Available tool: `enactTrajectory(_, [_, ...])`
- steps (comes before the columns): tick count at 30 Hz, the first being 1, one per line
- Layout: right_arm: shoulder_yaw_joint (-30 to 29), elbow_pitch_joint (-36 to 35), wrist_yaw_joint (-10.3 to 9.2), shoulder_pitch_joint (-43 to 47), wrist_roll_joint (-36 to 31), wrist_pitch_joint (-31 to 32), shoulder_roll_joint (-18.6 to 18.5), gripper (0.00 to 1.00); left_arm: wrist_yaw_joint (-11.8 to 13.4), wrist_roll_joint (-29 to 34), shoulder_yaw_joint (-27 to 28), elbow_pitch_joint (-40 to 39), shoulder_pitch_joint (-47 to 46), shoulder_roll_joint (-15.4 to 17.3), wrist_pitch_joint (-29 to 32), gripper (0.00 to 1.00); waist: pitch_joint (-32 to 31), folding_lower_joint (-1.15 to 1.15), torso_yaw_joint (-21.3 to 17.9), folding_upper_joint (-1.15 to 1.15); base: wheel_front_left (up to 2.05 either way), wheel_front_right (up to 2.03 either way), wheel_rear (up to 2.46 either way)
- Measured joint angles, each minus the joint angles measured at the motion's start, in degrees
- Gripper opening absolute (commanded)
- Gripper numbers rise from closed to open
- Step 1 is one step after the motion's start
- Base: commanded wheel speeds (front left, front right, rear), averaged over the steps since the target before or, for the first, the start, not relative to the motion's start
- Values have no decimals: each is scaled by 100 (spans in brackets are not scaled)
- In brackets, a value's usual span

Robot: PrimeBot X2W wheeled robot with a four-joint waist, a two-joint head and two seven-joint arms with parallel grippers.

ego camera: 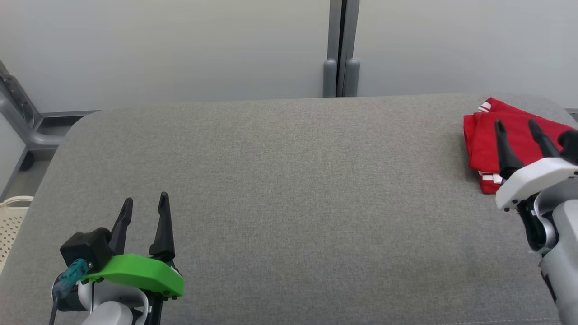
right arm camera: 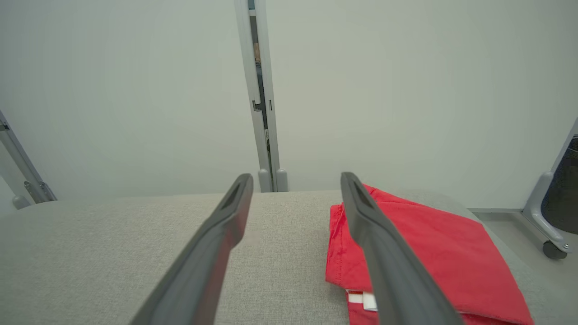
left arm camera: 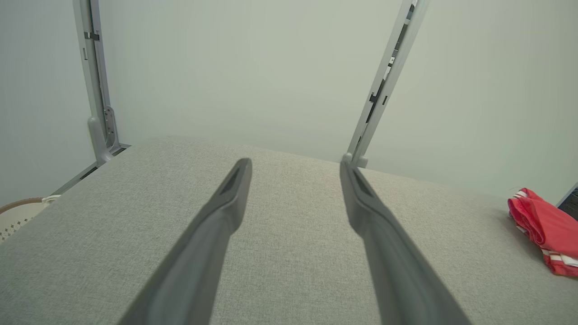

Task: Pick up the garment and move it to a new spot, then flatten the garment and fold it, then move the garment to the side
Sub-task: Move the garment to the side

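Left end effector [ego camera: 146, 198] spread, right end effector [ego camera: 515, 123] spread near folded red garment [ego camera: 481, 140]; basket [ego camera: 11, 216] contents unseen

The head view looks forward and down from high over the near edge of the grey upholstered surface [ego camera: 289, 180], taking in its whole width up to the wall. The left wrist view sits low by the near left corner, facing the far edge. The right wrist view sits low and close by the right edge. All three views share the red garment [ego camera: 485, 135] [left arm camera: 542, 225] [right arm camera: 429, 243] at the far right corner.
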Motion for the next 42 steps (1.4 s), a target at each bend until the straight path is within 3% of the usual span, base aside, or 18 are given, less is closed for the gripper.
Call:
enactTrajectory(10, [-1114,-1503,-1,1192,-1036,545,1447,100,-243,-5,-97,180,14,97,119,100,-60,0,60,0,0,0,0])
enactTrajectory(14, [-1214,-2038,-1,1602,-1246,779,1766,100,-337,-13,-113,278,12,207,179,100,-67,0,85,0,0,0,0])
enactTrajectory(24, [-1022,-2627,-2,2283,-1240,1087,1970,100,-531,-155,-79,556,52,269,176,100,-147,0,128,0,0,0,0])
enactTrajectory(42, [-399,-2635,-2,2782,-894,1054,1979,100,-543,-76,-144,545,423,409,92,100,-308,0,176,0,0,0,0])
